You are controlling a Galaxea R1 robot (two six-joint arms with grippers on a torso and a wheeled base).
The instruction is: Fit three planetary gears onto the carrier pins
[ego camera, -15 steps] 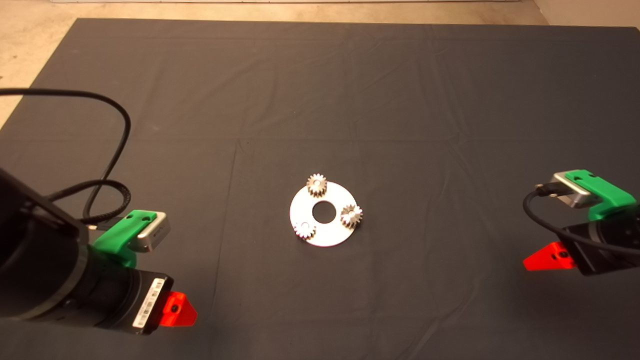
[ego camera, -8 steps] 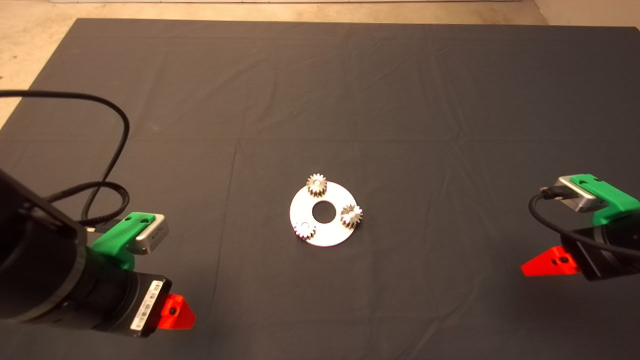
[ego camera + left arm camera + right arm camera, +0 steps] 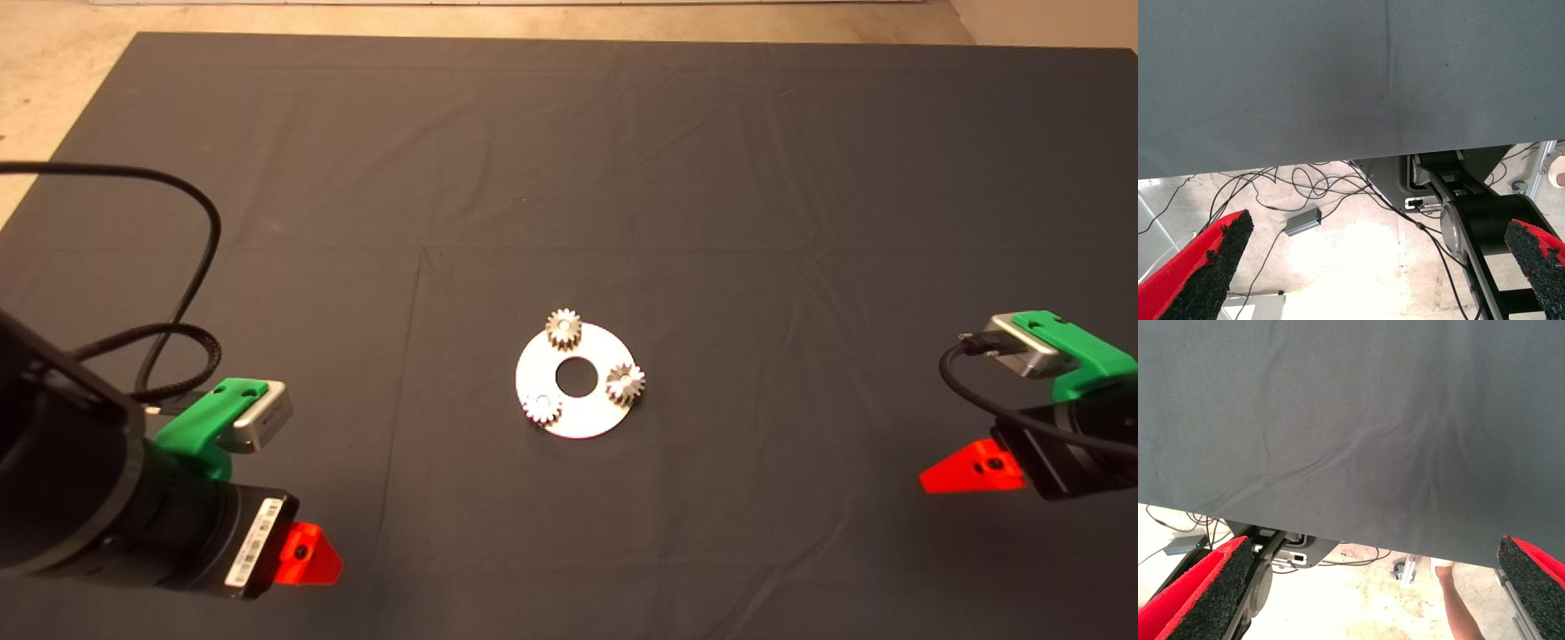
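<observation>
Overhead head view; wrist views floorward

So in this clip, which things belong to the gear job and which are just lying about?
Job:
- three planetary gears, seated on the disc
- left gripper and right gripper, both open, at the mat's sides

Lying about:
- floor cables, small grey box
- a person's leg

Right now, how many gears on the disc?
3, all on the disc: far gear, right gear, near-left gear. None seen loose on the mat.

Three planetary gears (image 3: 563, 329) on disc (image 3: 587, 422), mid-mat (image 3: 622, 178).
</observation>
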